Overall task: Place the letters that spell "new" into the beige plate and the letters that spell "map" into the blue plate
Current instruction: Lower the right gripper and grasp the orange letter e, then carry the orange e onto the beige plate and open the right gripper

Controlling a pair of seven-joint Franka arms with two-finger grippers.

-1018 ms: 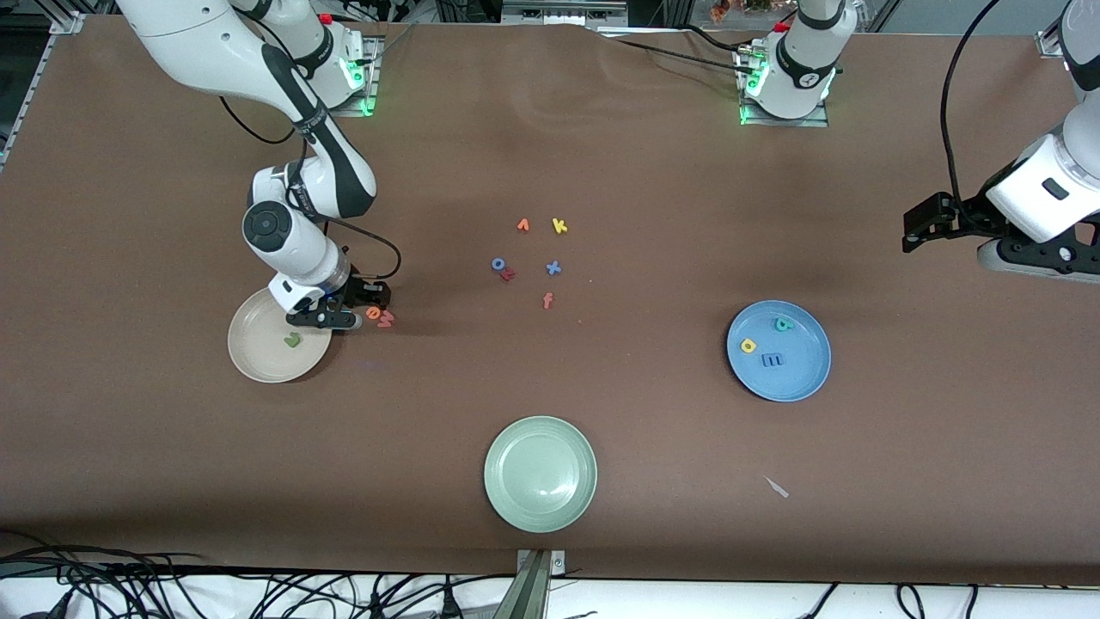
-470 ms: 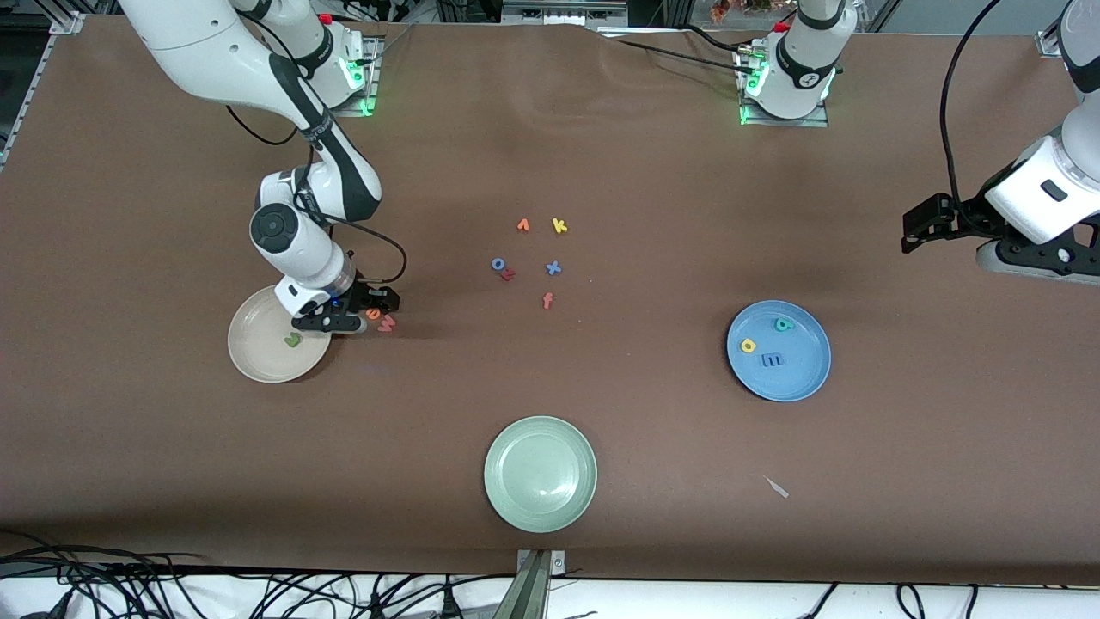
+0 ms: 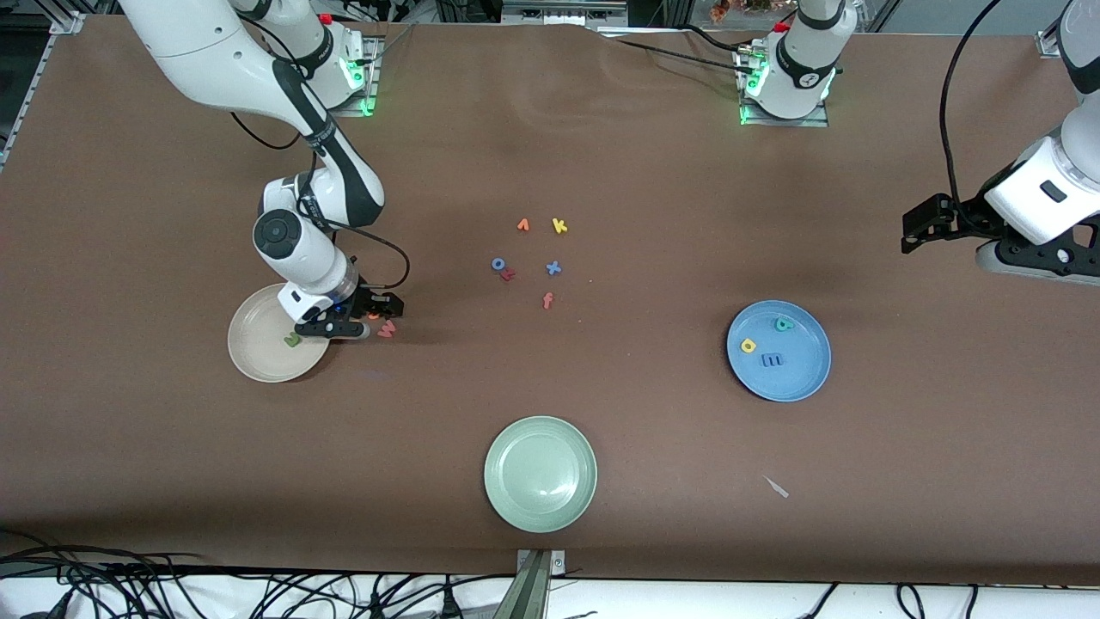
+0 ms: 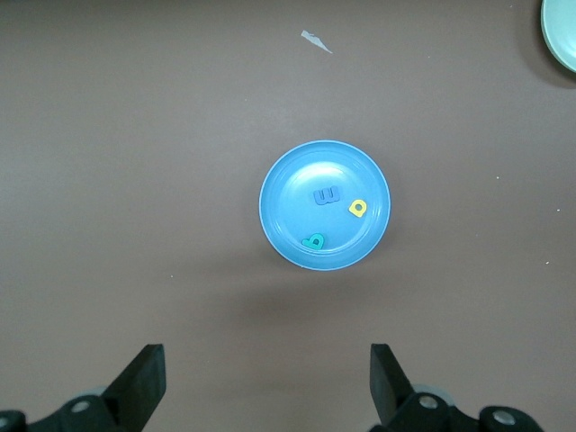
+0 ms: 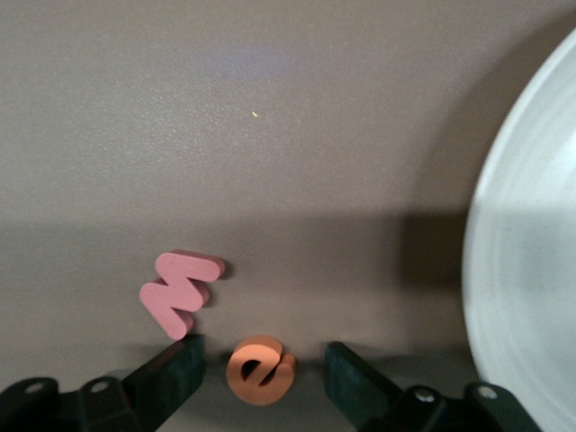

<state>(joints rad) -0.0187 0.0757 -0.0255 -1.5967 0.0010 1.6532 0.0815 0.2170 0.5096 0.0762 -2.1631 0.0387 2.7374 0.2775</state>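
**A:** Where does the right gripper (image 3: 365, 325) sit?

**B:** Low at the worktop (image 3: 653, 172), just beside the beige plate (image 3: 258, 354) on the side toward the middle. Its fingers (image 5: 171, 376) stand partly open with the orange e (image 5: 260, 370) lying between them; no finger is seen pressing on it, so the letter looks bracketed, not gripped.

**A:** And the red w (image 5: 179, 291)?

**B:** On the worktop just beside the e, outside the fingers, close to one fingertip.

**A:** Anything in the beige plate?

**B:** The green n (image 3: 293, 340), near the middle.

**A:** The blue plate (image 4: 286, 234)?

**B:** Toward the left arm's end, holding the blue m (image 4: 328, 195), the yellow a (image 4: 358, 208) and the teal p (image 4: 314, 241), each apart from the others.

**A:** The left gripper (image 4: 265, 382)?

**B:** The left arm waits, its gripper up in the air over bare worktop near the blue plate, fingers spread wide with nothing between them.

**A:** What else lies there?

**B:** A pale green plate (image 3: 540, 473) nearer the front camera, and a loose cluster mid-worktop: orange v (image 3: 522, 225), yellow k (image 3: 559, 226), blue o (image 3: 498, 264), red z (image 3: 509, 274), a blue x (image 3: 553, 268) and a reddish f (image 3: 547, 300).
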